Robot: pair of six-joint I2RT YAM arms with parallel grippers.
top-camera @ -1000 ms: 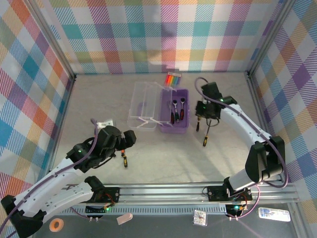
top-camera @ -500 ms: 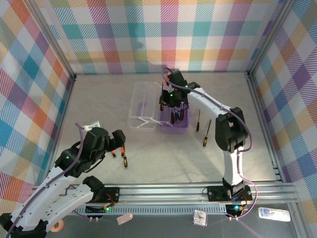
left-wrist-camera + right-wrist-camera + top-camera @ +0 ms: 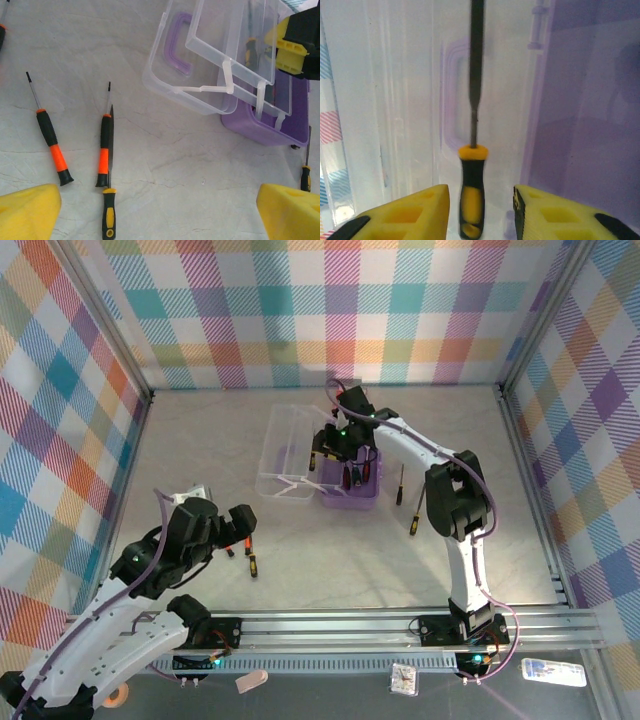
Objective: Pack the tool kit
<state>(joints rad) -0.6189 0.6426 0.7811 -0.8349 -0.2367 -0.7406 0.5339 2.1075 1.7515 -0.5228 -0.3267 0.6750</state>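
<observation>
- The right gripper [image 3: 338, 445] has been swung across in the last second, from the table right of the tool kit [image 3: 350, 502] to right above it.
- A yellow-and-black screwdriver [image 3: 471, 200] is seen between its fingers, over where the clear lid [image 3: 288, 455] meets the purple base. The jaws are spread wider than the handle, so it looks let go rather than pinched, tbh.
- So one more tool is probably being dropped in.
- Two screwdrivers [image 3: 400, 483] are left lying just right of the kit.
- The left gripper [image 3: 156, 212] is held wide open with nothing in it, front-left of the kit, over four more screwdrivers [image 3: 104, 155].
- Six loose tools are still to be packed and the lid shut, so it's nowhere near done.
</observation>
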